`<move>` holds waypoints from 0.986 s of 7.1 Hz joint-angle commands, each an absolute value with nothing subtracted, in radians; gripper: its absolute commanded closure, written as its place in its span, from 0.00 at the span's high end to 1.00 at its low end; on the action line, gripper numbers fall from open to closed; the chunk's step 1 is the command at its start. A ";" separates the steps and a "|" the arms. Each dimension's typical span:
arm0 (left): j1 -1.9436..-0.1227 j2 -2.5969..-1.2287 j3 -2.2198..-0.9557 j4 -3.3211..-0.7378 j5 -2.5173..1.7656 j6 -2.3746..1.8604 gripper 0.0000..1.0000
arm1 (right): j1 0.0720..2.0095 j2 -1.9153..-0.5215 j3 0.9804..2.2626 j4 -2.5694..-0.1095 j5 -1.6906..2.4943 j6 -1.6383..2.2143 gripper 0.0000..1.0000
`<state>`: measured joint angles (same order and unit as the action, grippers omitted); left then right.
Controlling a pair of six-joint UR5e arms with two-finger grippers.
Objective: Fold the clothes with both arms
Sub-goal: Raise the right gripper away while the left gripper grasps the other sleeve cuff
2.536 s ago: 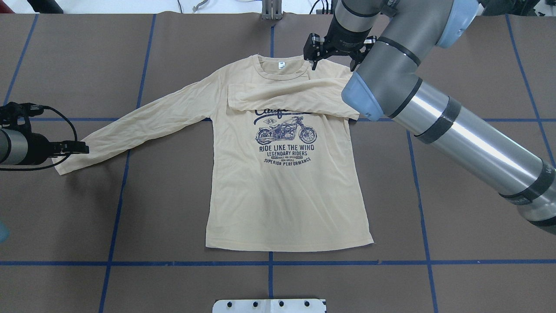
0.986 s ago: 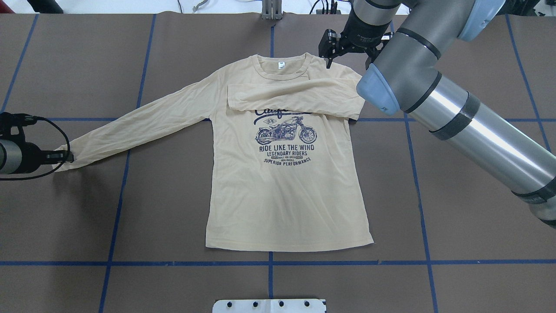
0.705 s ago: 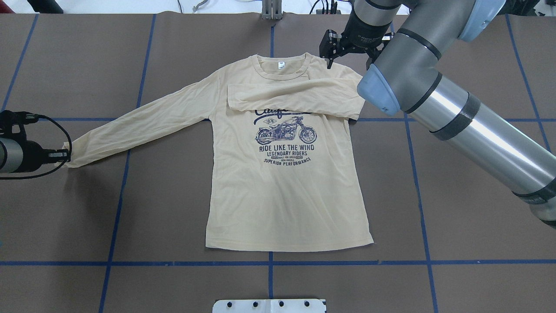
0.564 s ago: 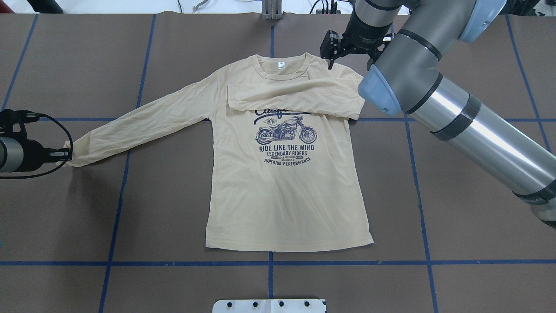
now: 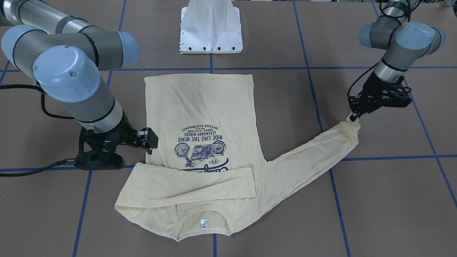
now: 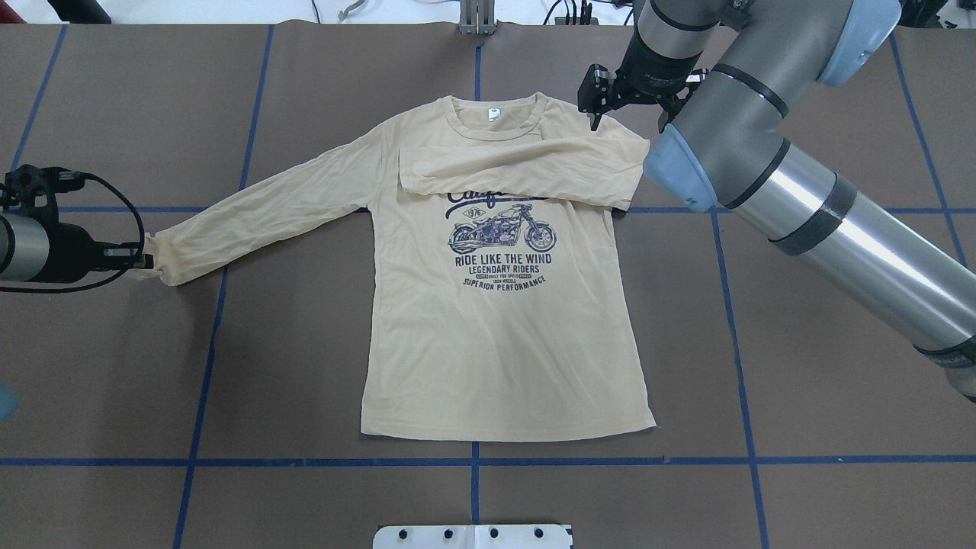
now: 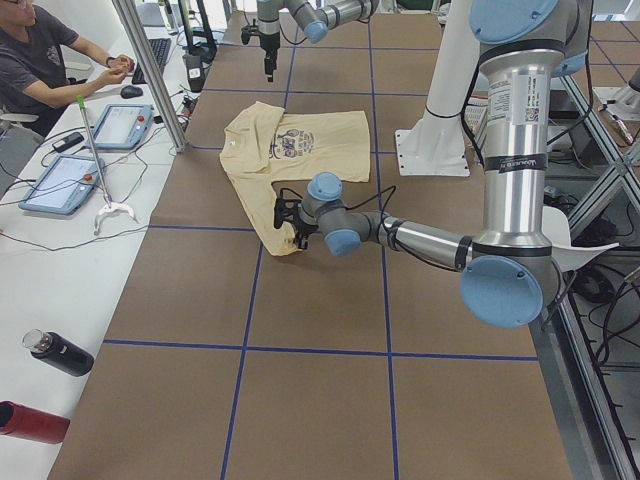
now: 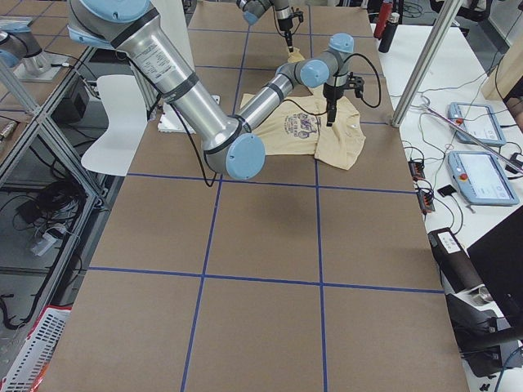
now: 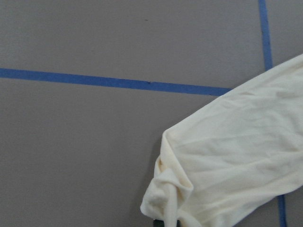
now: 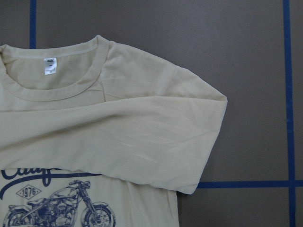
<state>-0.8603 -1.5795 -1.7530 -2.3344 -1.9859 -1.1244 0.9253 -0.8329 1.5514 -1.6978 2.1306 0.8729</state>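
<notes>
Left pincer (image 6: 142,261): closed on the cuff (image 9: 166,201) of the outstretched sleeve (image 6: 267,215). The cuff is bunched up at the fingertips and raised slightly off the table (image 6: 290,366). The rest of that sleeve runs diagonally back to the body, lying on the table.

Right pincer (image 6: 629,108): jaws spread wide, holding nothing. It hangs over the shirt's shoulder (image 10: 189,90) on the robot's right, beside the collar. No fingertip touches the fabric. Right arm (image 6: 839,229) reaches across that side of the table.

T-shirt (image 6: 503,343): flat, print side up, mid-table. The collar is on the far side from the robot and the hem is nearest the white pedestal (image 5: 210,28). The folded sleeve (image 6: 511,171) lies across the chest, covering the top of the navy print (image 6: 502,244). Neck tag (image 6: 495,116) is visible inside the collar.

The table is brown with blue tape lines (image 6: 610,460).
</notes>
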 commanded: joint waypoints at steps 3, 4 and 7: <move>-1.038 -2.087 -1.770 -1.804 -2.277 -1.166 0.00 | 1.047 -1.124 1.722 -1.704 2.129 0.599 1.00; -1.034 -2.161 -1.764 -1.805 -2.311 -1.293 0.00 | 1.070 -1.168 1.736 -1.704 2.129 0.550 1.00; -0.942 -2.380 -1.650 -1.813 -2.319 -1.437 0.00 | 1.103 -1.226 1.760 -1.704 2.131 0.491 1.00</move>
